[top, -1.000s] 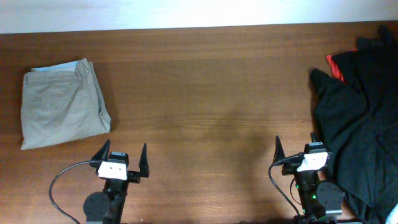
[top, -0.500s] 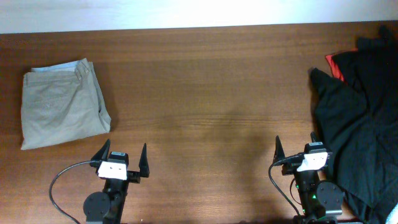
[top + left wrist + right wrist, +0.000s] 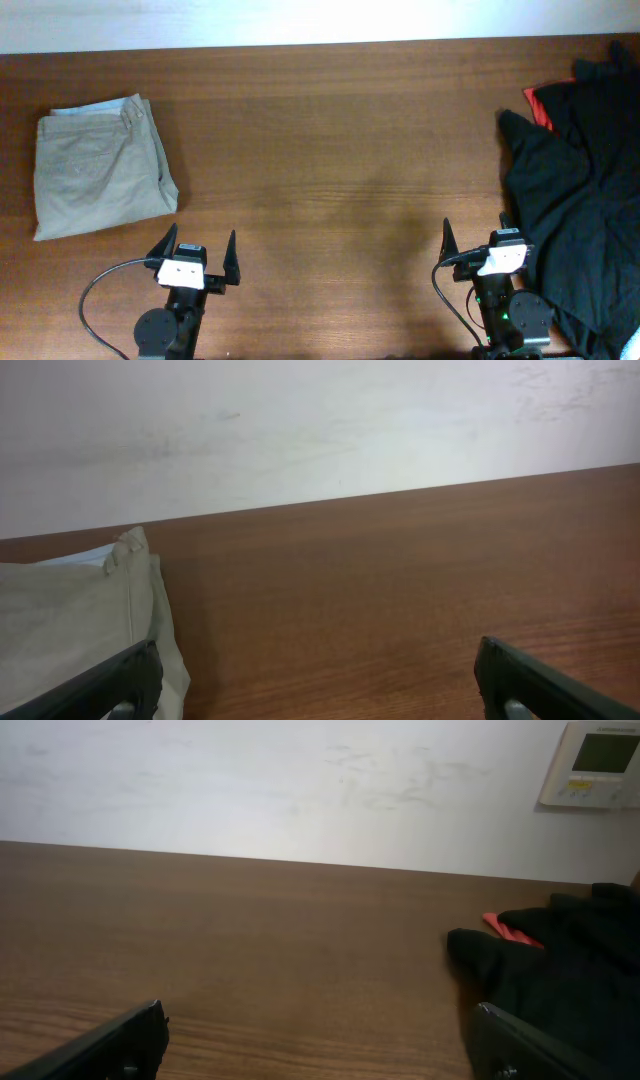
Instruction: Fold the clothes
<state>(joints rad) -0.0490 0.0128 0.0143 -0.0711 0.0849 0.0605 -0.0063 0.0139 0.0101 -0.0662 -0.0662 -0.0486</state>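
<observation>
Brown wooden table [image 3: 330, 130], white wall behind. Trousers [image 3: 100, 170] folded in a near-square bundle, flat at far left; pale blue waistband lining toward wall, long axis unclear. Black garments [image 3: 580, 190] with red piece [image 3: 540, 105] heaped at right edge. Left gripper [image 3: 200, 242] at near edge: jaws wide apart, empty, touching nothing. Right gripper [image 3: 476, 240] likewise spread, empty, just beside black heap.

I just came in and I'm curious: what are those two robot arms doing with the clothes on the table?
Right now neither arm is touching anything. The left gripper and the right gripper sit at the near edge of the brown wooden table, both open and empty. The khaki-green cotton trousers lie folded into a neat block on the table's left side. A heap of black garments with a red piece lies rumpled on the right, close to the right arm.
</observation>
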